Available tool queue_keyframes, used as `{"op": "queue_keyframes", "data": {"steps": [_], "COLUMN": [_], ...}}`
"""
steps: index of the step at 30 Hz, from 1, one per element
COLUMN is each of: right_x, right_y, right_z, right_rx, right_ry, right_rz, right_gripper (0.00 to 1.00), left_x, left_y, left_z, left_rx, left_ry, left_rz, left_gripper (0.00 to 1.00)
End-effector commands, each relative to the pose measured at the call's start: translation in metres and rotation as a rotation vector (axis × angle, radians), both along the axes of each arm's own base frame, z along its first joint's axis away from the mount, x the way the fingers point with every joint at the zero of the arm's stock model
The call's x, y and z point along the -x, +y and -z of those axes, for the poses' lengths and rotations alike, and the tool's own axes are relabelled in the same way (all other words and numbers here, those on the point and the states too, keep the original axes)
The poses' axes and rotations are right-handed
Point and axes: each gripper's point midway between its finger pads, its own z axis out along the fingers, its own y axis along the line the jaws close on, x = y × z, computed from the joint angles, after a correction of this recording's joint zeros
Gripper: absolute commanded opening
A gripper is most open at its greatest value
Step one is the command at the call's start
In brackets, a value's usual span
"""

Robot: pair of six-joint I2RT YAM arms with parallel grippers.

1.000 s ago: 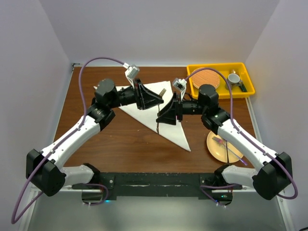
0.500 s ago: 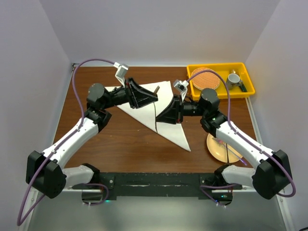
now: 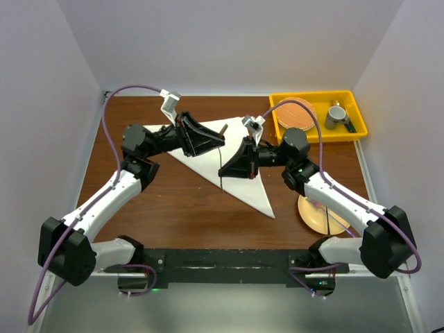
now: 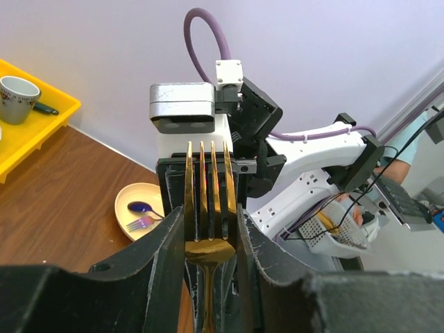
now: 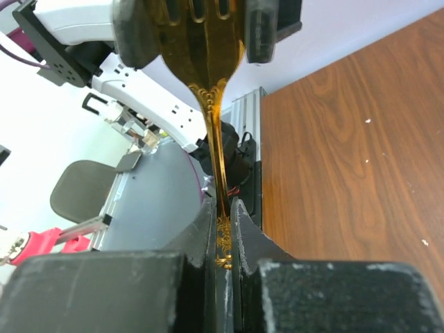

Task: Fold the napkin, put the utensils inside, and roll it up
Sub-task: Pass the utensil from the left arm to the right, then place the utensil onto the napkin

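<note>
A slim, shiny gold metal fork [image 4: 208,244] is held between both arms in the middle of the top view, above a large off-white cloth napkin [image 3: 251,189]. The napkin lies folded into a triangle on the brown wooden bench [image 3: 173,208], its long point reaching toward the lower right.

The left tool [image 4: 210,216] pinches the fork at its head. In the left wrist view the four tines stand straight up between the two dark fingers [image 4: 166,243]. The right tool [image 5: 223,223] is pressed together on the lower part of the handle, which rises up the middle of the right wrist view to the fork's head at the top edge.

From above the fork is only a thin dark line, but its end is well clear of the cloth.

A yellow plastic tray [image 3: 313,94] sits at the upper right of the bench. A pale round plate [image 3: 310,208] lies at the lower right, well apart from the napkin.
</note>
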Motion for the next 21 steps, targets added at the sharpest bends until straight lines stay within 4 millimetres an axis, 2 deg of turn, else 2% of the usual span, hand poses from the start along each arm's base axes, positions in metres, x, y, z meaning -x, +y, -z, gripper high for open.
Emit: {"op": "queue_keyframes", "data": {"steps": [1,2,4,5,6,7,8,10,11,13,14,17,18,19,20,21], "right_x": [-0.004,-0.005,-0.014,-0.02,-0.023,-0.033,-0.041,-0.06,-0.076,-0.092,-0.113,-0.138,-0.158,-0.166,-0.169,-0.182], "right_y": [0.005,0.006,0.007,0.008,0.009,0.009,0.011,0.011,0.013,0.012,0.013,0.01,0.005,0.004,0.006,0.002], "right_z": [-0.02,-0.019,-0.014,-0.011,-0.008,-0.005,0.004,0.014,0.029,0.037,0.063,0.087,0.119,0.115,0.121,0.149], "right_rx": [-0.036,-0.032,0.0,0.018,0.039,0.078,0.113,0.2,0.257,0.341,0.427,0.644,0.769,0.818,0.863,0.973], "right_ry": [-0.041,-0.047,-0.053,-0.049,-0.05,-0.06,-0.051,-0.062,-0.045,-0.053,-0.026,-0.046,-0.03,-0.042,-0.049,-0.048], "right_rz": [0.004,0.013,0.052,0.074,0.086,0.123,0.148,0.206,0.259,0.3,0.358,0.408,0.47,0.493,0.492,0.531], "right_gripper": [0.0,0.0,0.0,0.0,0.0,0.0,0.0,0.0,0.0,0.0,0.0,0.0,0.0,0.0,0.0,0.0], "left_x": [0.001,-0.008,-0.02,-0.037,-0.041,-0.051,-0.071,-0.082,-0.094,-0.097,-0.098,-0.094,-0.093,-0.092,-0.091,-0.091], "left_y": [0.01,0.012,0.025,0.037,0.047,0.059,0.081,0.115,0.149,0.182,0.205,0.227,0.23,0.232,0.236,0.238], "left_z": [-0.016,-0.008,-0.009,0.001,0.002,0.0,0.02,0.019,0.045,0.048,0.061,0.077,0.084,0.088,0.091,0.092], "left_rx": [0.015,-0.012,-0.031,-0.055,-0.073,-0.107,-0.168,-0.244,-0.342,-0.408,-0.462,-0.532,-0.551,-0.562,-0.576,-0.578], "left_ry": [-0.047,-0.016,-0.018,0.043,0.056,0.035,0.129,0.144,0.255,0.307,0.352,0.395,0.406,0.417,0.425,0.424], "left_rz": [-0.036,-0.076,-0.167,-0.259,-0.32,-0.4,-0.545,-0.748,-0.947,-1.13,-1.247,-1.35,-1.359,-1.37,-1.391,-1.399], "left_gripper": [0.1,0.13,0.34,0.43,0.54,0.58,0.73,0.84,0.87,0.9,0.91,0.93,0.93,0.93,0.93,0.93]}}
